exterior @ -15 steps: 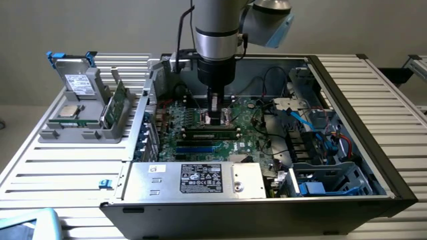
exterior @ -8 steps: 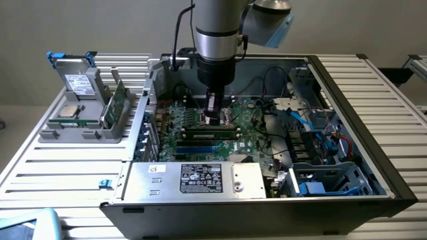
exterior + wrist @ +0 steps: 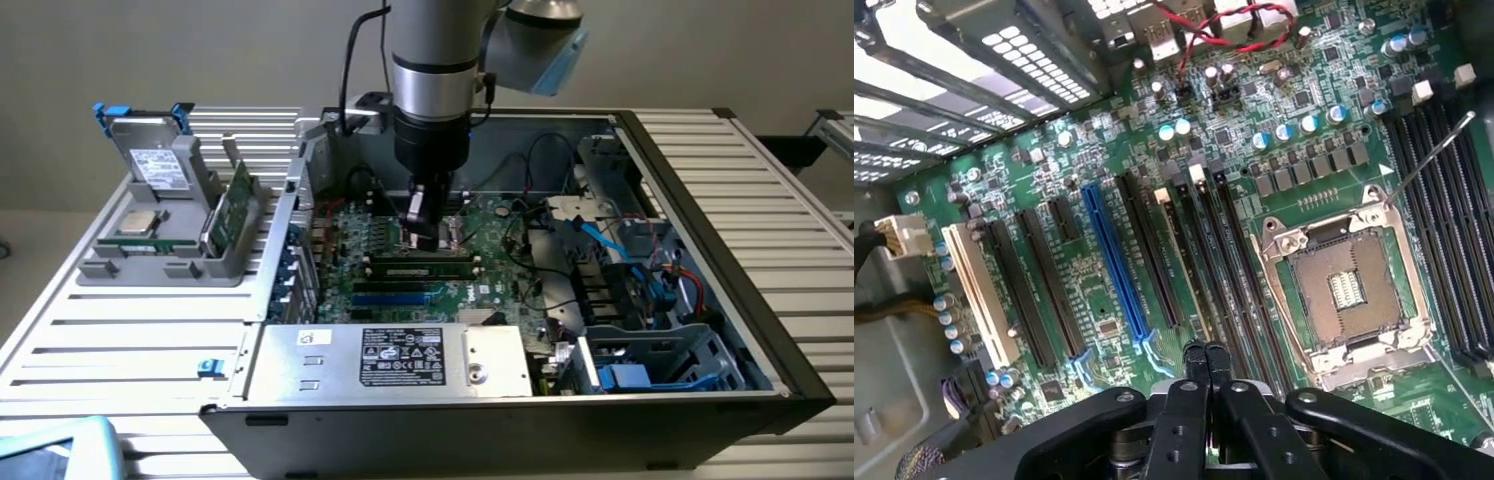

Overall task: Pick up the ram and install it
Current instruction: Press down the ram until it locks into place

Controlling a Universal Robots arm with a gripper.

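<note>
The ram [image 3: 424,266] is a long green stick with dark chips, standing upright in a memory slot on the motherboard [image 3: 507,245] inside the open computer case. In the wrist view I look down on the ram's [image 3: 1182,262] thin top edge between the black slots. My gripper [image 3: 427,238] hangs straight down over the stick, fingers shut together with nothing between them. The wrist view puts the gripper's [image 3: 1204,352] closed tips right over one end of the stick's top edge. Whether they touch it I cannot tell.
The empty CPU socket [image 3: 1349,290] lies beside the memory slots, a blue slot [image 3: 1116,260] and black slots on the other side. A grey power supply [image 3: 387,357] fills the case front. A grey rack [image 3: 160,250] at the exterior view's left holds a wider green card [image 3: 238,205].
</note>
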